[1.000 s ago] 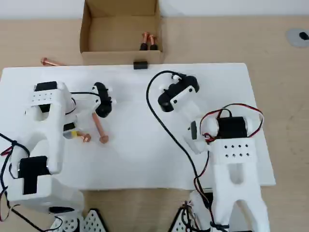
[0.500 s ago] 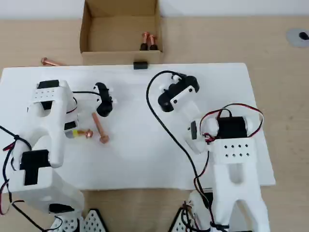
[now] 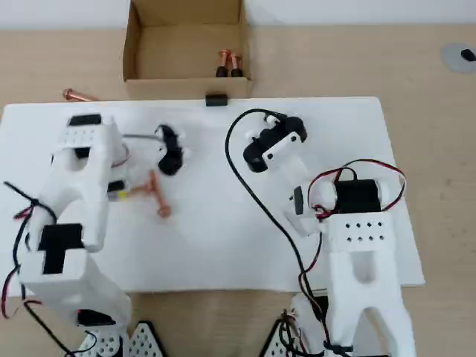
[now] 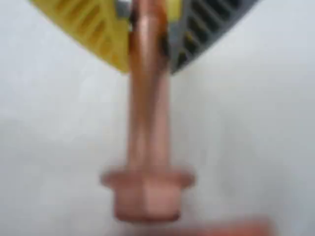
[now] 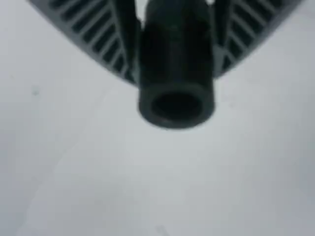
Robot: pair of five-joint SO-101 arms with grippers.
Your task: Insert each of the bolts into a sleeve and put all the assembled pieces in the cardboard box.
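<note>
Your left fingers pinch bolt by shank, likely to carry it sleeve-ward. Your right fingers clamp sleeve, bore exposed for bolt. Both on arms' side of cardboard box.

The white left arm and white right arm bend forward; the left pincer clamps a copper bolt, the right pincer a black tubular sleeve.

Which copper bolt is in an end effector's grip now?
The bolt clamped by its shank in the left end effector. A loose bolt lies on the white mat, a stray bolt on bare wood, two boxed bolts in the cardboard box.
</note>
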